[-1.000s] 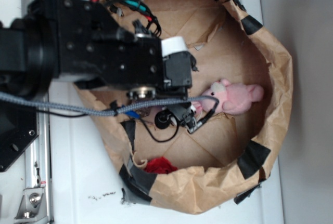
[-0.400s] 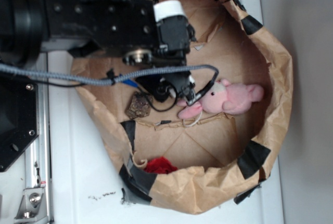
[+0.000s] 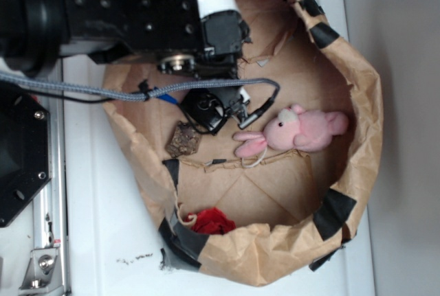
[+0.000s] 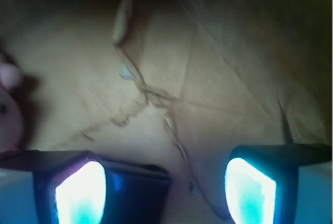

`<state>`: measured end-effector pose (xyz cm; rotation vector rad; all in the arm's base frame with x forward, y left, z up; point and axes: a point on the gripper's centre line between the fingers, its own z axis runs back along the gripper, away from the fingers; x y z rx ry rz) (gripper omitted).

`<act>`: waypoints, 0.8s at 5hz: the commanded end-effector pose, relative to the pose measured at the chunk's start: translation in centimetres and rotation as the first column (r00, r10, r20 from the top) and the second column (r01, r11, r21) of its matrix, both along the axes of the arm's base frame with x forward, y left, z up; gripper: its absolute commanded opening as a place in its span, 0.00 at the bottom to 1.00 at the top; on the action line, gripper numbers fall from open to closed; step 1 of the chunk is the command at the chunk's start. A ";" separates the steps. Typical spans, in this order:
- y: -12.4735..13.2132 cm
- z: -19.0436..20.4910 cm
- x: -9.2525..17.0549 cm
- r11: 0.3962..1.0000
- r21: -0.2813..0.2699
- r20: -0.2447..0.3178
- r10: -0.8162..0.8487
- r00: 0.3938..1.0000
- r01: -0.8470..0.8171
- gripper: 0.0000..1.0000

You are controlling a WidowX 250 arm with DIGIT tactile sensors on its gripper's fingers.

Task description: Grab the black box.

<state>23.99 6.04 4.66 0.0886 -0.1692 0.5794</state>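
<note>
I have the gripper (image 4: 165, 187) down inside the crumpled brown paper bag (image 3: 357, 90), its fingers (image 4: 79, 193) spread apart with a clear gap between them. The black box (image 4: 139, 190) sits low in the wrist view, right beside the left-hand finger and partly behind it, with most of the gap over bare paper. From the exterior view it (image 3: 206, 109) lies under the tool head near the middle of the bag floor, glossy and flat; its long axis I cannot tell, being half covered. Just beside it lies a rough brown mottled block (image 3: 183, 139), a pink plush bunny (image 3: 295, 131) lies toward the far wall, and something red and fuzzy (image 3: 212, 222) rests by the taped rim.
</note>
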 end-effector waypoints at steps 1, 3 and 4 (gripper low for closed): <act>0.9 -0.4 0.1 0.999 0.046 0.008 -0.002 1.000 0.002 1.00; -1.9 0.3 -1.9 0.989 -0.091 -0.071 -0.126 0.990 0.119 1.00; -3.3 0.3 -1.8 0.985 -0.115 -0.059 -0.136 0.989 0.129 1.00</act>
